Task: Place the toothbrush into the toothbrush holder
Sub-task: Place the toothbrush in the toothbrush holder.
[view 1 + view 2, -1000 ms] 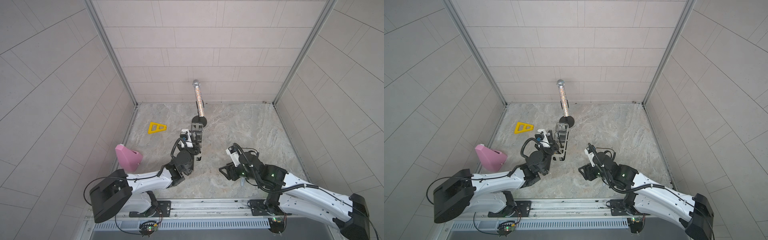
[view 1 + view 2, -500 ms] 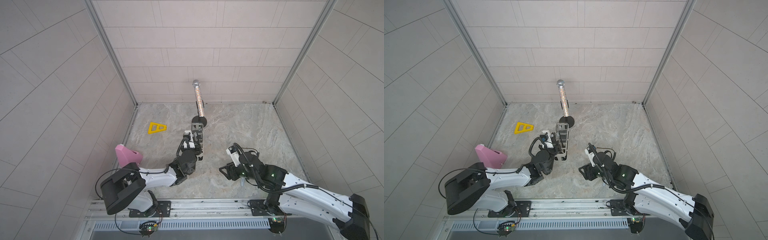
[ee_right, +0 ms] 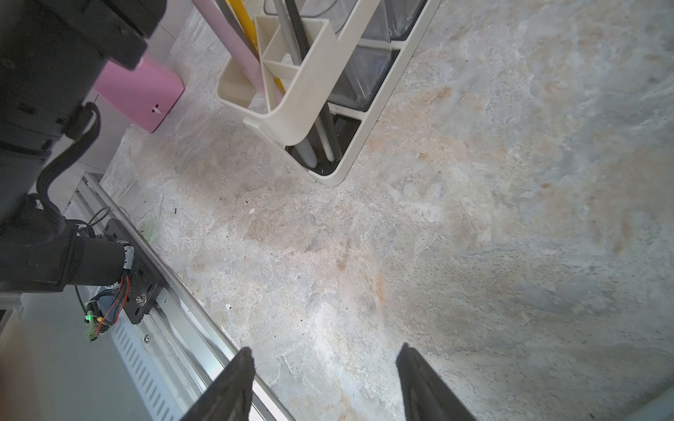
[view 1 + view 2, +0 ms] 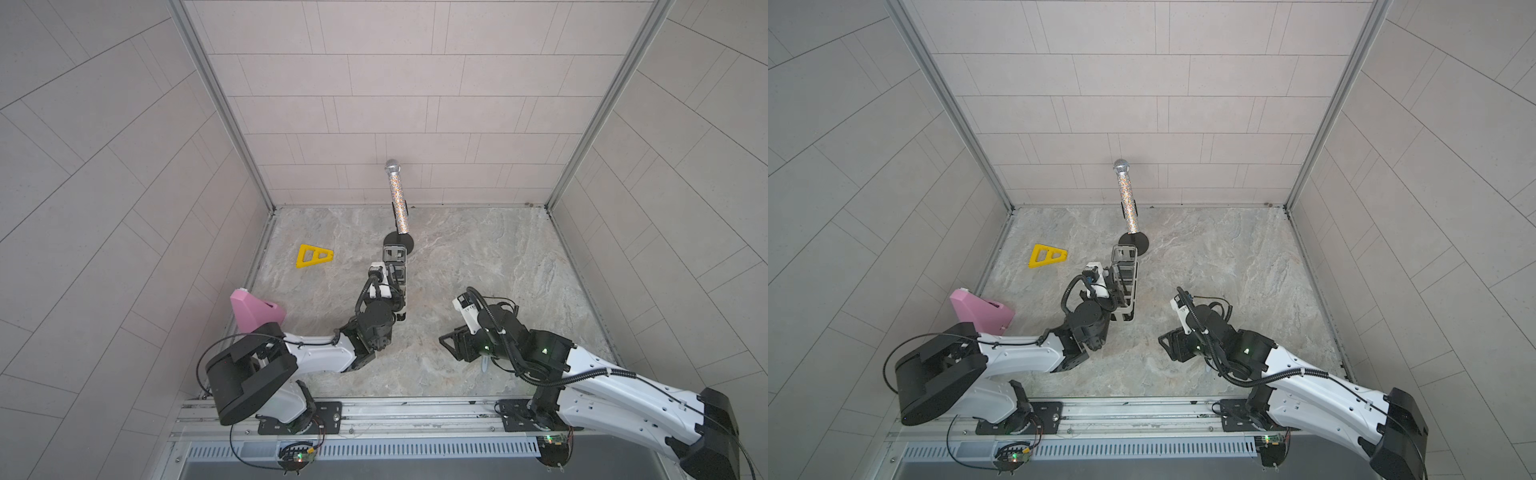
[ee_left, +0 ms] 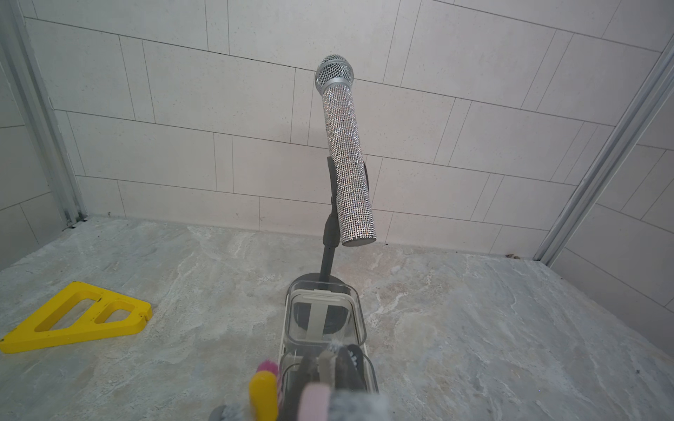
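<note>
Now that my left pincer (image 4: 1115, 291) has reached the toothbrush holder's (image 3: 310, 80) near end, the toothbrush (image 3: 330, 127) stands inside; I cannot tell if I still grip.

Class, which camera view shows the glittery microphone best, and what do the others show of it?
The left wrist view: the microphone appears close up from mesh head to lower end, with its rhinestones distinct. In both top views the microphone looks small and foreshortened from above. The right wrist view misses it.
</note>
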Robot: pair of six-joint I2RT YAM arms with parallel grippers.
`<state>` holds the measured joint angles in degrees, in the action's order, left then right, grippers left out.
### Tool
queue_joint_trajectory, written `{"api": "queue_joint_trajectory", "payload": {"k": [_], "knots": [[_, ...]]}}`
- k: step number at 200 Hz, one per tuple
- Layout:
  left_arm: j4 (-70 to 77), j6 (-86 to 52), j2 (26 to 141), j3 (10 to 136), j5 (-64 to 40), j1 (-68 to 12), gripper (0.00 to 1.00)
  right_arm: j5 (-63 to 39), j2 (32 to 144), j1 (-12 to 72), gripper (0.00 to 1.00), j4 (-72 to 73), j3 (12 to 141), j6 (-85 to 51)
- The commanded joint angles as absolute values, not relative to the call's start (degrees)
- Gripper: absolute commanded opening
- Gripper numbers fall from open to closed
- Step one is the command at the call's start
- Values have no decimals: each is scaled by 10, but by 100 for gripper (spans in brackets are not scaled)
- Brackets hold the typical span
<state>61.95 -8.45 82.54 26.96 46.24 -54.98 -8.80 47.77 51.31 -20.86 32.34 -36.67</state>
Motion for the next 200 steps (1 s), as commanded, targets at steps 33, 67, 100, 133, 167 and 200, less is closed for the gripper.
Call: {"api": "queue_joint_trajectory", "payload": {"k": [33,67,100,133,167,200], "knots": [[633,-89,821,259,464,-547,33,-87,472,510,65,-208,320,-369],[628,-89,817,260,462,-547,39,-87,474,510,65,-208,322,-368],[607,-86,806,267,460,-547,45,-88,473,510,65,-208,323,-369],[534,-94,771,288,449,-547,60,-83,464,503,65,-226,332,-369],[400,-122,708,321,433,-547,75,-26,466,458,68,-329,354,-387],[274,-157,650,350,410,-547,83,-11,491,340,74,-438,366,-398]]}}
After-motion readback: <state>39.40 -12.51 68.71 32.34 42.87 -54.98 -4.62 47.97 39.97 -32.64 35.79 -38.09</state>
